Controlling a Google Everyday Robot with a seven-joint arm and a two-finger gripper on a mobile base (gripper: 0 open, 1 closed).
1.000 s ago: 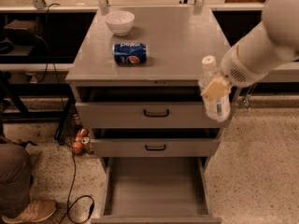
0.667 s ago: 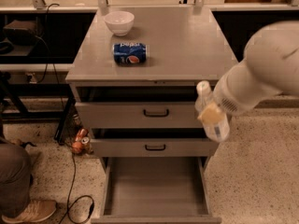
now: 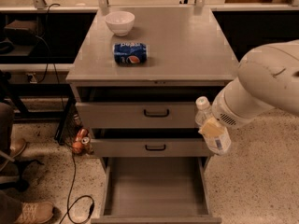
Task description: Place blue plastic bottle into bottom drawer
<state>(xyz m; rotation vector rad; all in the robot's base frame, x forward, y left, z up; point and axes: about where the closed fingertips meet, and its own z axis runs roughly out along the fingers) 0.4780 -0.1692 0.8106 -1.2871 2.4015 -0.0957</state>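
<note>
The blue plastic bottle [image 3: 213, 130], clear with a white cap and a pale label, hangs tilted in front of the cabinet's right side, level with the two upper drawers. My gripper [image 3: 214, 125] is shut on the bottle, with a tan finger across its middle and the white arm coming in from the right. The bottom drawer [image 3: 155, 188] is pulled open below, its flat grey floor bare. The bottle is above the drawer's right wall.
A blue Pepsi can [image 3: 130, 53] lies on its side on the cabinet top [image 3: 187, 45], with a white bowl [image 3: 120, 22] behind it. Cans [image 3: 80, 141] and a black cable [image 3: 70, 190] lie on the floor at left. A person's shoes [image 3: 32, 212] are at the lower left.
My arm has carried the bottle down and slightly left, from beside the top drawer to lower in front of the cabinet, above the open bottom drawer.
</note>
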